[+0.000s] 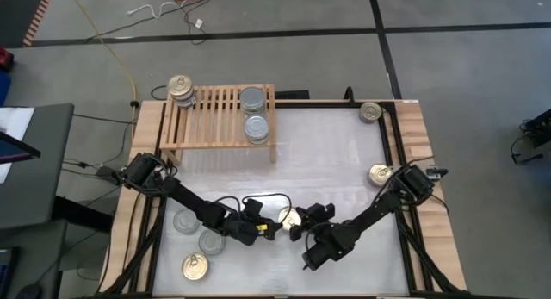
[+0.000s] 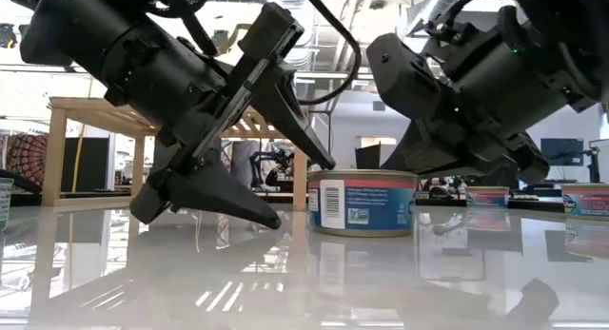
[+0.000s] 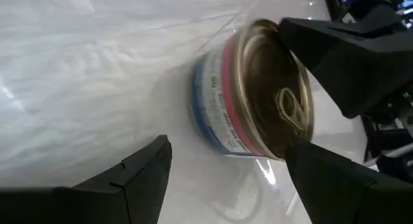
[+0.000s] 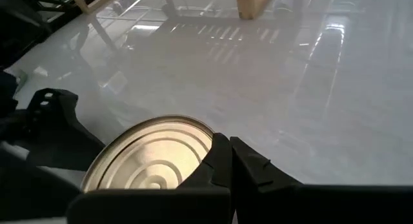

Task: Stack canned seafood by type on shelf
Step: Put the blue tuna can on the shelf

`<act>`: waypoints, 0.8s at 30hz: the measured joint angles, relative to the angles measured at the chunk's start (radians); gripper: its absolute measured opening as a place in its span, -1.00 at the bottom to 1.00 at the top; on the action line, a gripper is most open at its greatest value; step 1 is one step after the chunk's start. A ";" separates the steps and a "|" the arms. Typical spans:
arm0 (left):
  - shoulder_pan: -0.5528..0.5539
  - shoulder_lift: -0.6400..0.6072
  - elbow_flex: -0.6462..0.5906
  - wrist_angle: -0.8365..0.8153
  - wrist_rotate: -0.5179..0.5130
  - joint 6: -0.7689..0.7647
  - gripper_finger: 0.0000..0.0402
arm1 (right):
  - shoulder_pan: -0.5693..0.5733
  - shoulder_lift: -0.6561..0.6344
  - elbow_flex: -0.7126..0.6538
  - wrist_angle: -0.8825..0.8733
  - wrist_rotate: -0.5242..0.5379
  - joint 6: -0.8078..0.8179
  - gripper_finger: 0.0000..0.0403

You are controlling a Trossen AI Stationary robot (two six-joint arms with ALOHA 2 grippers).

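High view, looking straight down: a white surface (image 1: 327, 152) carries a light-wood shelf (image 1: 219, 118) at its far left part. On the shelf's slatted top stand two silver-topped cans (image 1: 255, 114), one just beside the other near the right end, and a gold-topped stack (image 1: 181, 88) at the far left corner. Three more cans (image 1: 200, 246) lie on the surface near the left front edge: two silver-topped and one gold-topped. Two further gold-topped cans (image 1: 375, 142) rest along the right edge, one at the far corner and one nearer the right arm's base.

At the front centre both arms meet over a single gold pull-tab can (image 1: 288, 218). The left gripper (image 1: 274, 228) reaches it from the left, its jaws apart, both still to the left of the can; the left wrist view shows the pull-tab can (image 3: 255, 98) beyond the tips of the two dark fingers (image 3: 335, 53), nearer the right one, and whether they touch it cannot be told. The right gripper (image 1: 299, 233) comes in from the right, jaws together, their tips just above the can's lid (image 4: 151, 166) in the right wrist view.

Low view: the can (image 2: 362, 203) stands upright on the surface, label outward, between the left gripper (image 2: 300, 192) and the right arm's dark body (image 2: 466, 92).
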 joint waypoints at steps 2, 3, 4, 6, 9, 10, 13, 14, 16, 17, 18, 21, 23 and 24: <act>-0.010 0.019 0.000 0.047 -0.021 0.060 0.45 | -0.001 0.000 0.001 -0.006 -0.006 0.013 -0.90; -0.014 0.036 0.003 0.080 -0.024 0.107 0.45 | -0.001 0.000 0.001 -0.009 -0.007 0.013 -0.90; -0.018 0.052 0.010 0.120 -0.023 0.156 0.45 | -0.001 0.000 0.001 -0.013 -0.009 0.014 -0.90; -0.023 0.086 0.023 0.175 -0.008 0.274 0.45 | -0.002 -0.001 0.001 -0.021 -0.018 0.014 -0.90; -0.026 0.124 0.059 0.177 0.041 0.441 0.45 | -0.010 -0.004 0.002 -0.045 -0.056 0.013 -0.90; -0.026 0.131 0.066 0.169 0.061 0.484 0.45 | -0.012 -0.004 0.002 -0.053 -0.061 0.013 -0.90; -0.026 0.139 0.083 0.157 0.095 0.588 0.45 | -0.010 -0.007 0.001 -0.063 -0.063 0.014 -0.90; -0.026 0.139 0.086 0.153 0.098 0.628 0.45 | -0.009 -0.007 0.001 -0.065 -0.067 0.014 -0.90; -0.026 0.140 0.090 0.149 0.105 0.708 0.45 | -0.010 -0.007 0.001 -0.070 -0.082 0.013 -0.90; -0.026 0.140 0.090 0.149 0.108 0.747 0.45 | -0.012 -0.008 0.001 -0.073 -0.093 0.011 -0.90; -0.026 0.140 0.090 0.148 0.111 0.774 0.45 | -0.013 -0.008 0.001 -0.080 -0.110 0.009 -0.90; -0.026 0.140 0.092 0.129 0.110 0.792 0.45 | -0.014 0.005 -0.005 -0.092 -0.180 0.027 -0.90; -0.025 0.140 0.092 0.118 0.109 0.795 0.45 | -0.010 0.000 -0.007 -0.106 -0.194 0.020 -0.90; -0.025 0.139 0.093 0.113 0.109 0.795 0.45 | -0.010 -0.006 -0.005 -0.102 -0.200 0.021 -0.90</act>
